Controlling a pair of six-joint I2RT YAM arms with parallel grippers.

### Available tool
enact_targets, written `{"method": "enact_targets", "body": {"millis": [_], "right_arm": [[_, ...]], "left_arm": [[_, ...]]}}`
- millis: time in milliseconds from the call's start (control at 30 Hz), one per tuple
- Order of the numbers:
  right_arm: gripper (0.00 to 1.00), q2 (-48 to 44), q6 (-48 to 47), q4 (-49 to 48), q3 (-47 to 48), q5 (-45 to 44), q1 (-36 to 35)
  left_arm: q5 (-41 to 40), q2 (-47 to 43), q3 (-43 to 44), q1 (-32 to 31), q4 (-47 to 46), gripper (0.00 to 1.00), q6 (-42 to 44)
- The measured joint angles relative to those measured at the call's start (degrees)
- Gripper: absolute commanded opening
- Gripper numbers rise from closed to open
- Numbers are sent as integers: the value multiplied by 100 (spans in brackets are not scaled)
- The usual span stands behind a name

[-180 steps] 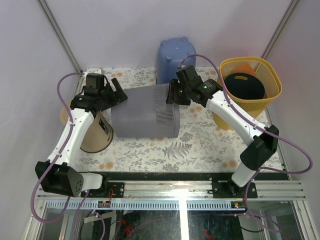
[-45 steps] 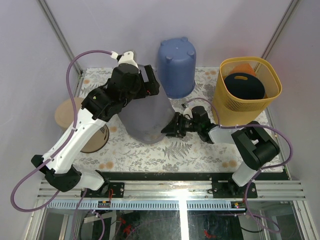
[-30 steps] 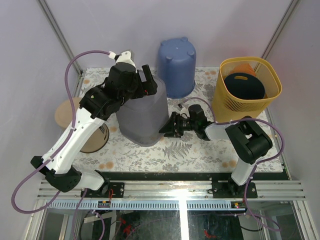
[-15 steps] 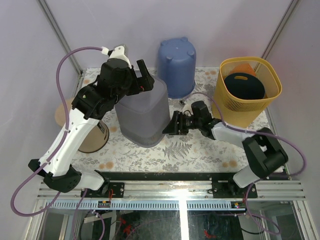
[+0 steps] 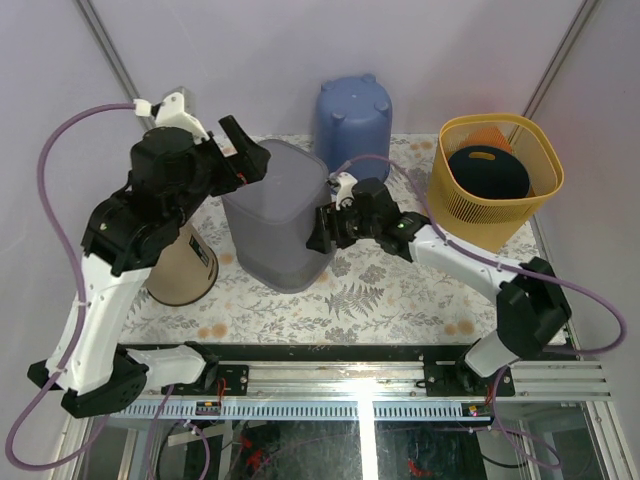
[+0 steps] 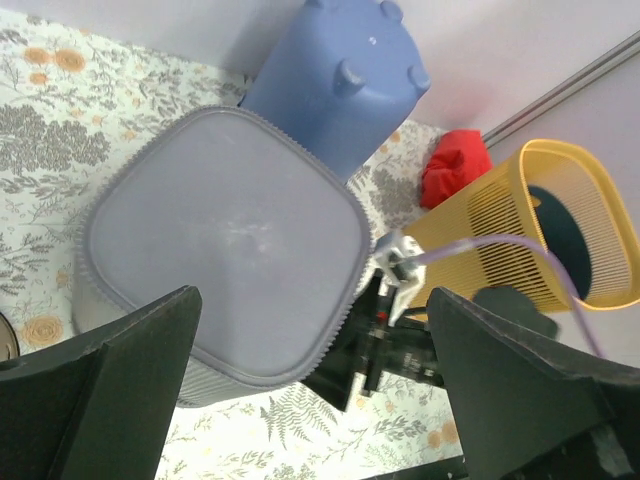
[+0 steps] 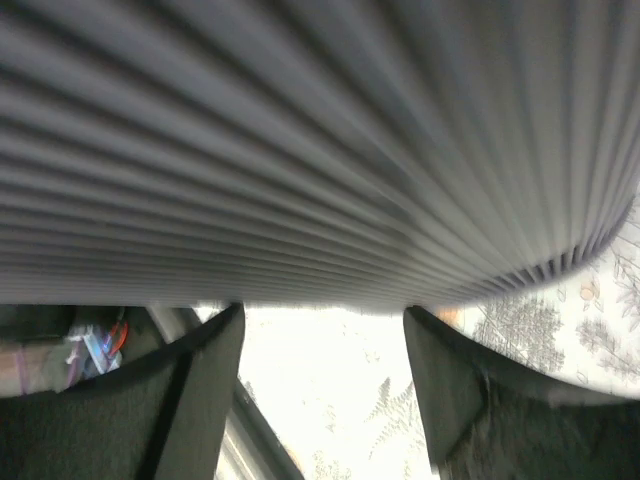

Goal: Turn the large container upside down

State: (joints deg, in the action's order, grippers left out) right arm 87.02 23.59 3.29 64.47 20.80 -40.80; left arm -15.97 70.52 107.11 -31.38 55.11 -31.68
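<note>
From above, the grey container (image 5: 278, 215) stands near the middle of the table (image 5: 400, 290). Its long axis is upright, its flat base is on top, and its mouth is apparently down on the table. The left gripper (image 5: 243, 152) hangs over the container's far left top corner. The right gripper (image 5: 320, 230) sits low, just beside its right wall. The right one is much nearer. The flip looks done, so clearing off without nudging it matters most.

The left wrist view shows the closed base directly below, framed by widely spread fingers (image 6: 110, 390) that hold nothing. A blue bucket (image 6: 330, 90) stands just behind.

The right wrist view shows ribbed wall across the top. Its fingers (image 7: 190, 390) are apart, with bare table between them. Whether the tips touch the wall cannot be told.
</note>
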Motion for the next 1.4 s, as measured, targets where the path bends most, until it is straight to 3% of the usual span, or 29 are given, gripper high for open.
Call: {"method": "enact_targets", "body": {"millis": [233, 500, 1000, 1200, 1300, 1400], "right_arm": [[75, 1051, -76, 155, 647, -437, -195], [77, 2590, 131, -240, 2004, -538, -350], [80, 6015, 352, -450, 6446, -861, -407], [79, 5519, 365, -332, 5598, -890, -358], [79, 4645, 328, -42, 4634, -876, -278], [79, 3928, 236, 299, 4258, -935, -136]], "left_arm": [[-52, -295, 151, 31, 105, 96, -85], [-107, -623, -94, 31, 262, 96, -133], [-317, -691, -341, 31, 376, 99, 9], [-365, -595, -341, 31, 372, 99, 83], [-350, -531, -345, 31, 361, 99, 87], [-302, -476, -409, 31, 323, 99, 85]]}}
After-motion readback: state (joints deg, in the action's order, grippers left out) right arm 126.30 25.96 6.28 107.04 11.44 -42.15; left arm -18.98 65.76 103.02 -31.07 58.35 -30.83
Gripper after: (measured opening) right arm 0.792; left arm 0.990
